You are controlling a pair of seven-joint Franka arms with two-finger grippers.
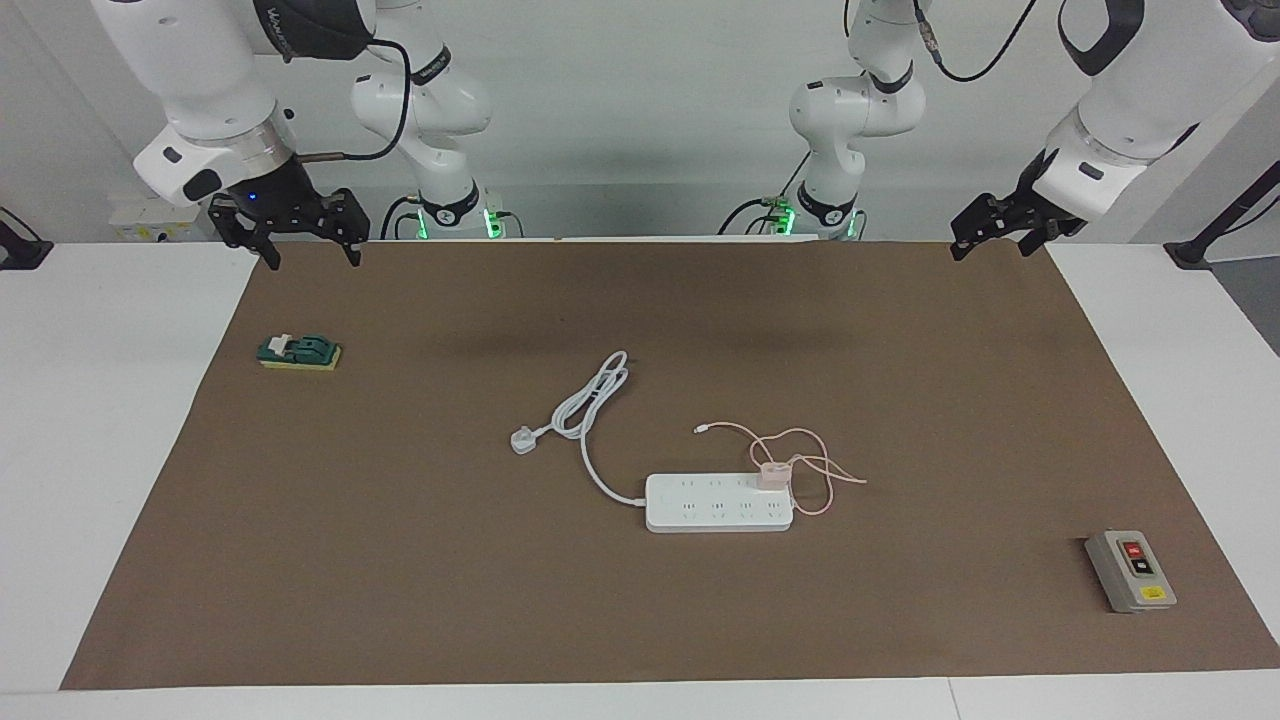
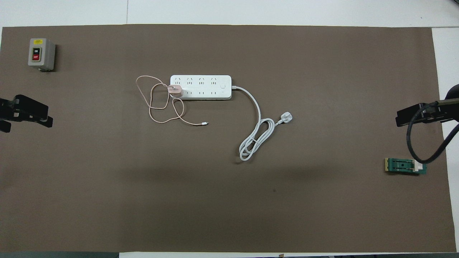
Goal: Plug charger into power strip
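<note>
White table (image 1: 100,420) under brown mat (image 1: 900,400); on mat, power strip (image 1: 715,512) at centre, grey switch box (image 1: 1130,571) and green block (image 1: 299,352) well apart from strip.

One power strip (image 1: 718,503), one charger (image 1: 771,474). One grey switch box (image 1: 1130,571), one green block (image 1: 299,352). One brown mat (image 1: 400,560).

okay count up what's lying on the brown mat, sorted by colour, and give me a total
White: 1, the power strip with its cord and plug
Pink: 1, the charger with its cable
Grey: 1, the button box
Green: 1, the small green block
Total: 4
</note>
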